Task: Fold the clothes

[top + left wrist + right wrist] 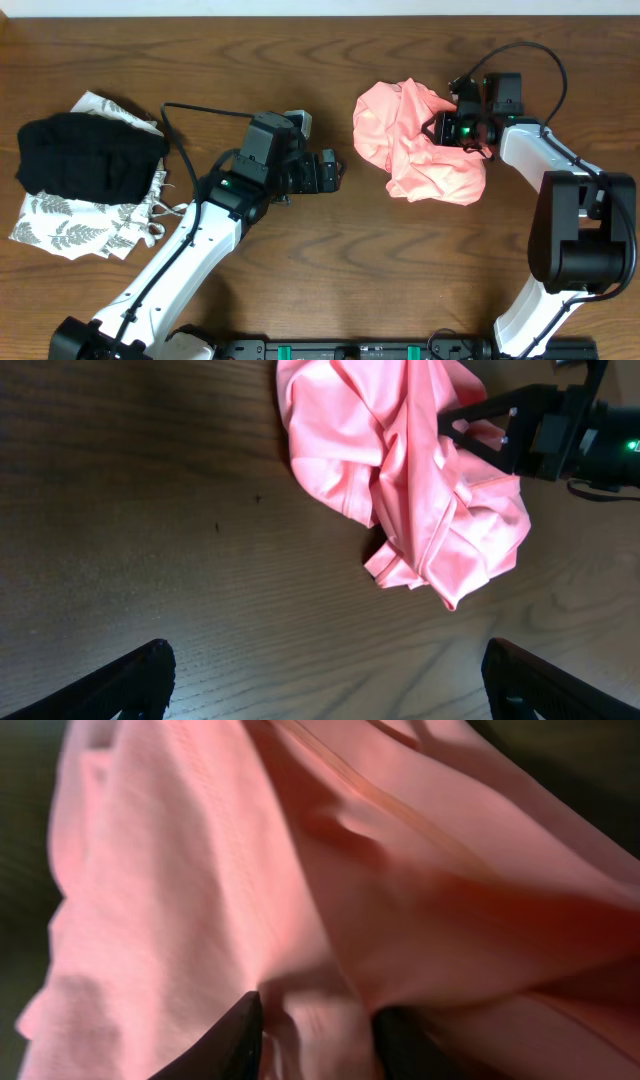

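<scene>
Looking down from overhead, the crumpled salmon-pink T-shirt of thin soft fabric sits in a loose heap at about 1 o'clock from the middle of the dark wooden table. It's bunched up, nothing flat or folded about it.

The right gripper comes in from the heap's 3 o'clock side, with its tips dug into the upper right part of the pile. In the right wrist view the two black fingertips sit on either side of a fold, and the creases in the cloth run down into the gap between them. So it's still closing on a ridge of the shirt, with the cloth filling nearly the whole view.

The left gripper is just off the heap's 9 o'clock edge, near it but not touching. Bare wood shows between them. Its fingers are spread as wide as they go with nothing between them, pointing toward the shirt, which lies at roughly 1 o'clock in its wrist view.

Way over at the table's 9 o'clock end there's a black folded garment lying on top of a white garment with grey leaf print, well apart from both grippers.
</scene>
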